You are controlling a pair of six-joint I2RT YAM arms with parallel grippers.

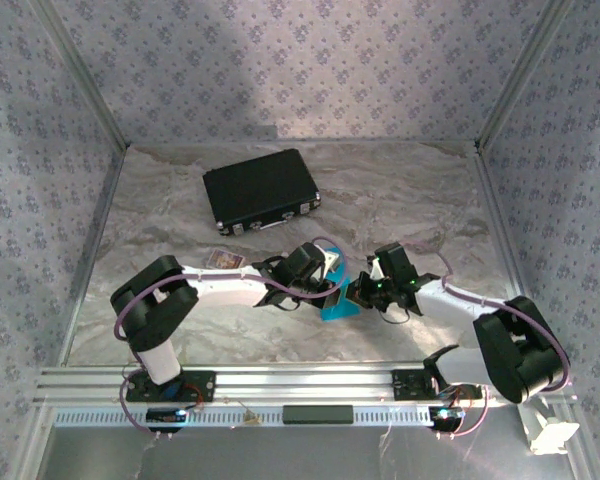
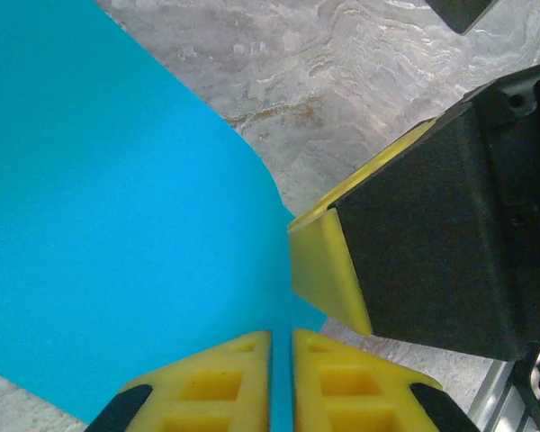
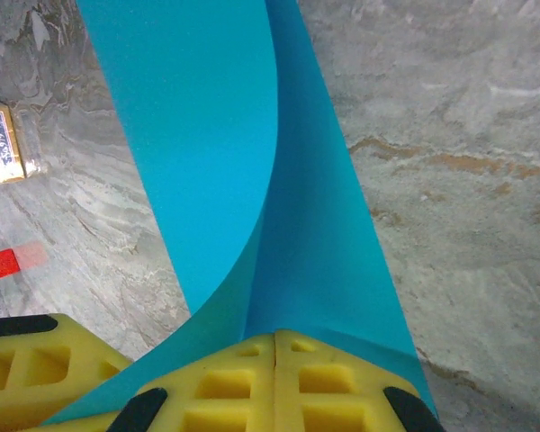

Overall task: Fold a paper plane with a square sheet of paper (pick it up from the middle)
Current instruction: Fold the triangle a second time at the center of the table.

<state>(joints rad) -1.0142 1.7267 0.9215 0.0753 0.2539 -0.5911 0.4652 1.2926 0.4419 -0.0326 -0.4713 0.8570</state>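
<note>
**A:** From overhead, where is the sheet?

**B:** The square sheet of paper (image 1: 338, 306) is around the middle of the counter (image 1: 420, 200), toward the near edge. The left claw (image 1: 330, 288) and the right claw (image 1: 364, 290) meet at it from either side. A black case (image 1: 260, 190) lies well beyond it, far and to the left. A small printed card (image 1: 225, 258) lies just past the left arm.

**A:** Can you read the claws from up there?

**B:** No, they are too small to tell.

**A:** And the left wrist camera?

**B:** The cyan sheet spreads wide and curves down into the left claw. The claw's two yellow fingers (image 2: 220, 387) stand a thin slit apart, and the paper's edge runs into that slit. I cannot tell whether they actually press it. One yellow finger of the right claw, with its black body behind it, sits close against the sheet's edge.

**A:** The right wrist camera?

**B:** The right claw's fingers (image 3: 342, 387) are pressed together and clamped on the sheet. The paper rises from them in two layers, one fairly flat and the other bowing away. A yellow finger of the left claw lies just beside them, under the paper's lower edge. Off to one side on the counter are the printed card and, closer to the claw, a small red block (image 3: 0, 264) that looks blurred.
</note>
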